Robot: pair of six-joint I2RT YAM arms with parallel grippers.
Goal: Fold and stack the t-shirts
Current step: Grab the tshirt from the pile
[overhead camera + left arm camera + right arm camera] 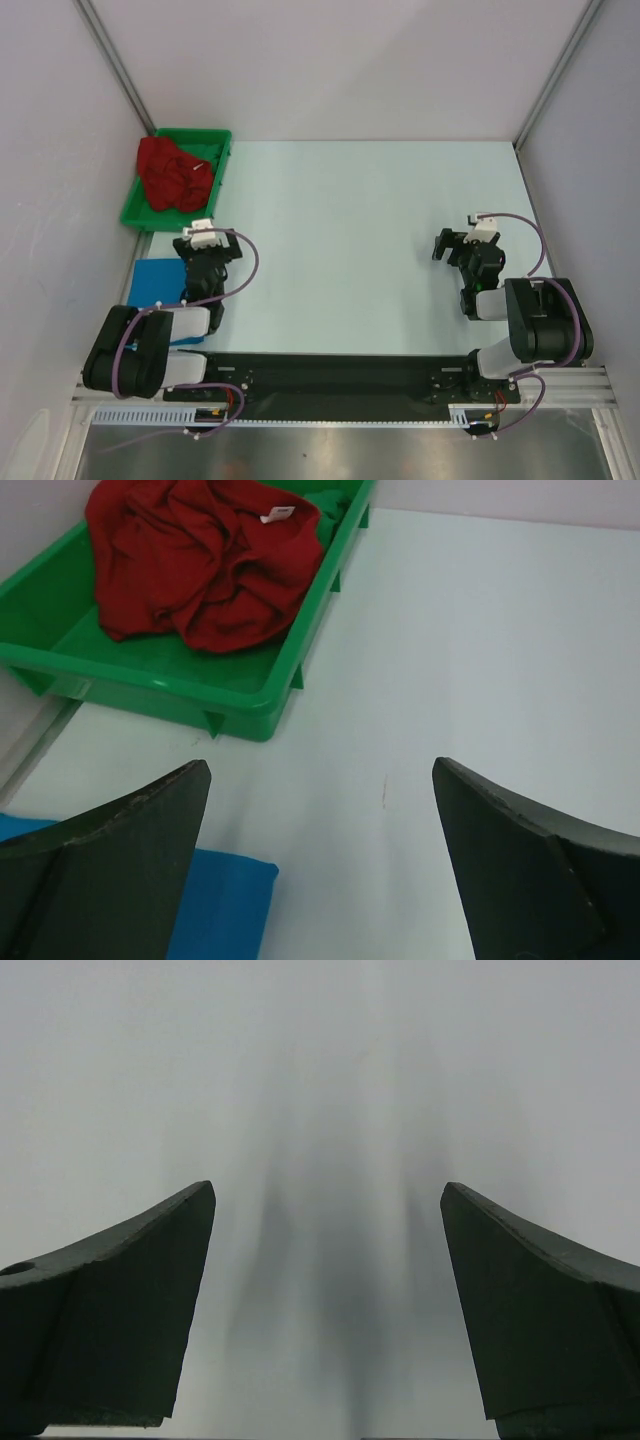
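green bin [150, 680] far left, table [370, 250] middle open

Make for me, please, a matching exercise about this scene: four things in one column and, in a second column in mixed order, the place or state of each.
Column one:
1. red t-shirt
2. blue t-shirt
3. green bin
4. right tool

Column two:
A. lying flat at the near left side of the table
B. open, holding nothing
C. crumpled inside the bin
D. standing at the far left corner

Pairs: 1-C, 2-A, 3-D, 4-B
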